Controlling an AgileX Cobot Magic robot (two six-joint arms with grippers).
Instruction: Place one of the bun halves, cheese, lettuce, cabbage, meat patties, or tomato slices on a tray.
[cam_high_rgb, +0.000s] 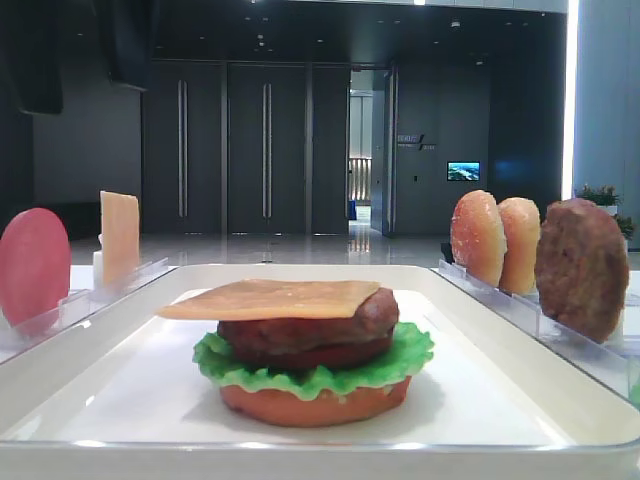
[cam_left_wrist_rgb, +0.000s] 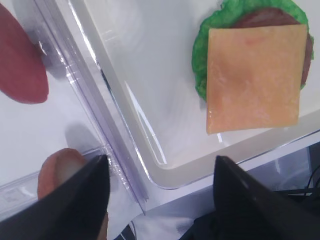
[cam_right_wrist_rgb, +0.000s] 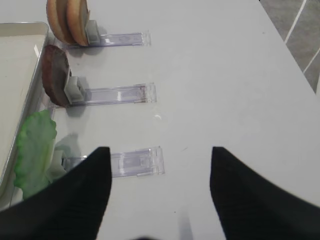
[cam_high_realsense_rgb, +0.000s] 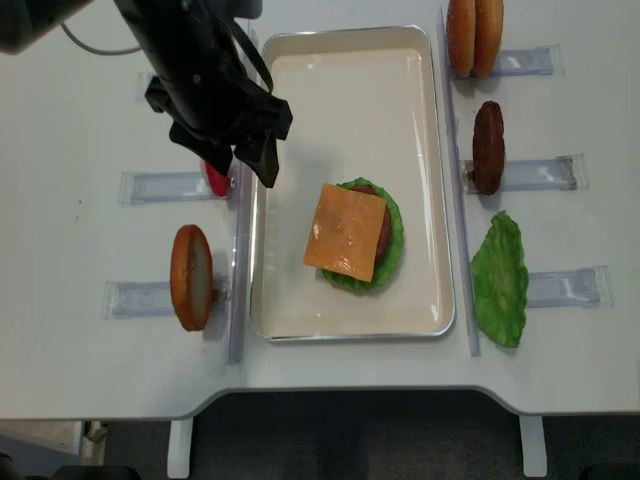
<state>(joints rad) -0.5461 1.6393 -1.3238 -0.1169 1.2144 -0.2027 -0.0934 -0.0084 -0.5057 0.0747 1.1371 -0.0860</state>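
A: One bun half stands on edge in a clear rack at the far left of the table; a tomato slice stands in the rack above it.

B: And the left gripper?

A: It hangs over the tray's left rim beside that tomato slice, jaws spread wide, nothing between them.

B: The tray itself?

A: In its lower middle sits a stack: bun at the bottom, lettuce, a meat patty, and the cheese lying flat on top, turned slightly askew.

B: To the right?

A: Two bun halves, one patty and a loose lettuce leaf sit along three racks. The right gripper shows only in its wrist view, fingers apart and empty above bare table; where it stands relative to the tray I can't quite tell.
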